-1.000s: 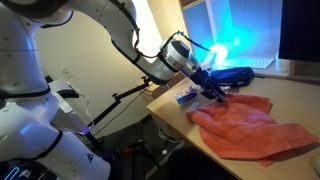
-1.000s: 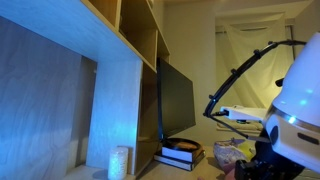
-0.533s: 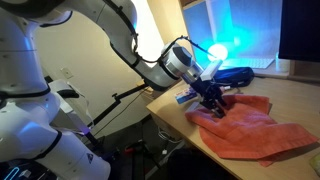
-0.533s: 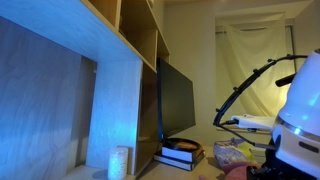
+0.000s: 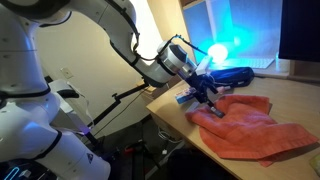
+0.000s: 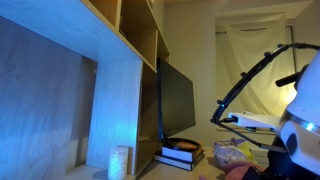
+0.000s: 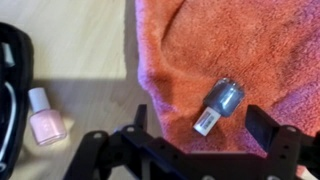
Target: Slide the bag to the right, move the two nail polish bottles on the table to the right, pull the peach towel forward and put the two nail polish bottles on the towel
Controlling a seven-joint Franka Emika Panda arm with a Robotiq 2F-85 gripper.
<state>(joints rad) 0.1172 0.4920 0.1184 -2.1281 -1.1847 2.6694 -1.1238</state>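
Note:
In the wrist view a grey nail polish bottle lies on its side on the peach towel, white cap towards me. My gripper is open, its fingers standing apart on either side of the bottle without touching it. A pink nail polish bottle lies on the bare wooden table to the left, next to the black bag. In an exterior view the gripper hovers over the near corner of the towel, with the bag behind it.
The table edge runs close to the gripper, with a drop beyond it. A bright blue lamp glows behind the bag. Wooden shelving, a dark monitor and the robot's white body fill an exterior view.
The jaws have opened and let go of the grey bottle, which now rests on the towel. The gripper dipped towards the towel and has risen slightly.

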